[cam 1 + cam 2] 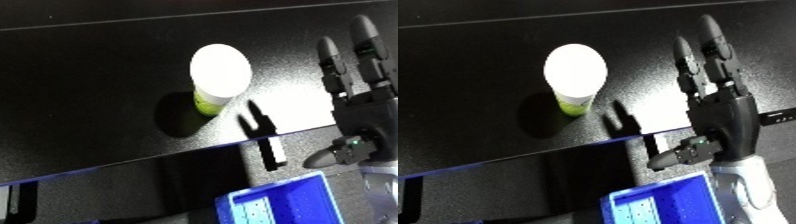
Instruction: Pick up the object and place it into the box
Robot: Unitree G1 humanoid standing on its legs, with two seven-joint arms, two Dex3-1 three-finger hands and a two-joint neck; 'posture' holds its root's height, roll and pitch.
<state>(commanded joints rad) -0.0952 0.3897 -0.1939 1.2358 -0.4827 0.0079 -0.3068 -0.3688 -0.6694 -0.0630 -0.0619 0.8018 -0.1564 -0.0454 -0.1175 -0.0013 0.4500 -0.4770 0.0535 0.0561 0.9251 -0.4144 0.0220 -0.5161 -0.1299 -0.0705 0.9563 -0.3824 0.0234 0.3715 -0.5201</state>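
Right, blue bin (664,205) sits at 5 o'clock, partly cut by the lower edge; its inside shows a pale perforated floor patch, and I can't tell if anything is in it. White-lidded container (218,75) with a yellow-green body stands upright near the centre, a bit toward 12 o'clock, on the black tabletop (89,85); lid on, contents hidden. It throws a dark round shadow toward 8 o'clock. Right hand (722,107) at 3 o'clock, black, fingers (711,35) stretched straight up toward 12 o'clock, thumb (678,156) sticking out toward 7 o'clock; spread wide, holding nothing, apart from the container. Silver-white forearm (749,185) runs off at 5 o'clock. Finger shadow falls on the tabletop between hand and container. Tabletop is speckled black with a bright lit patch beside the hand; its front edge runs diagonally from 8 to 3 o'clock, with a lighter matte grey floor below it, partly in dark shadow. Left hand isn't visible.
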